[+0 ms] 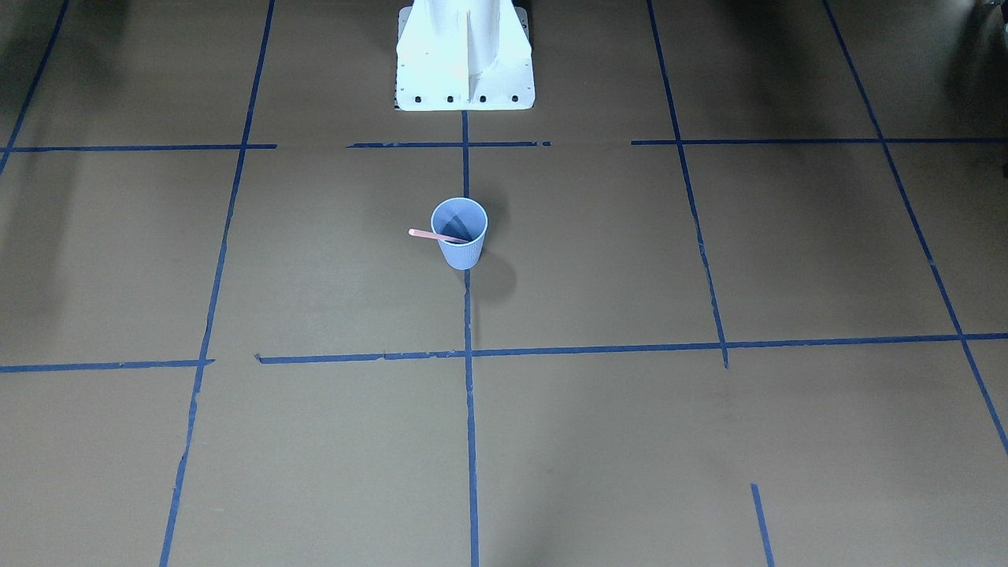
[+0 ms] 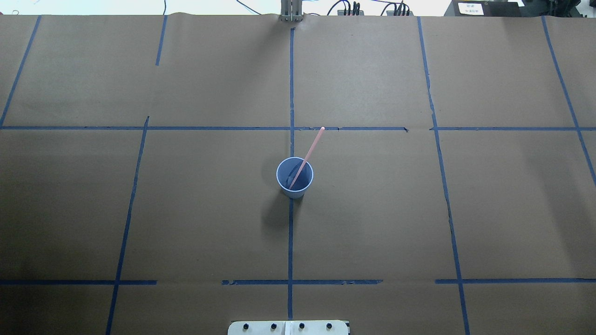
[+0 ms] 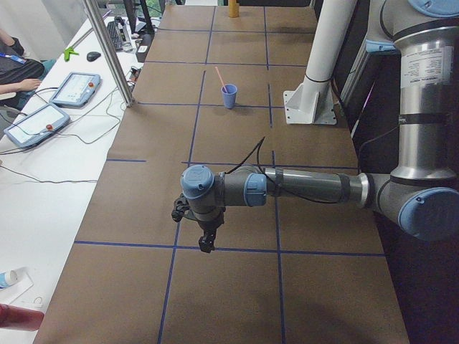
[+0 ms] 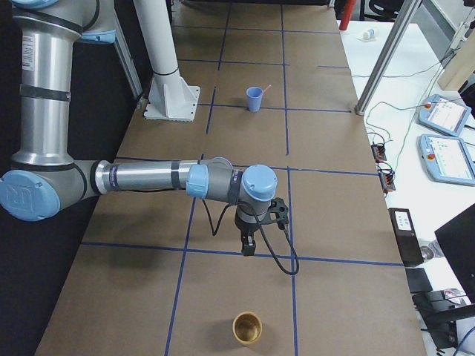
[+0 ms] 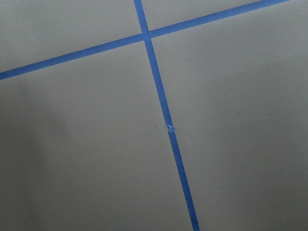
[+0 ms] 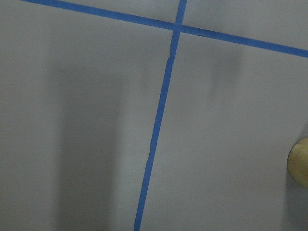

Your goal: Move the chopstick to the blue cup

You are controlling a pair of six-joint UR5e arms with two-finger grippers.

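The transfer looked done: the chopstick (image 1: 431,235) stood inside the blue cup (image 1: 462,253), its lower end at the cup's bottom and its shaft leaning on the rim, with the free end sticking out past it. The cup stood upright, well apart from both grippers and roughly between them, at the middle of the table in front of the white pedestal (image 1: 465,59). The left gripper (image 3: 206,244) hung pointing down above a tape line near its own end of the table, and the right gripper (image 4: 249,251) did the same at the opposite end. Each showed only in a side view, so I could not tell whether their jaws were parted or closed; neither held anything that could be seen. By my judgement no further grasp was called for, only a check that the leaning stick would not tip the light cup. Open paper lay all around each gripper, though a small tan cup (image 4: 247,328) stood near the right gripper, on the side away from the blue cup. The table's long edge ran beside both.
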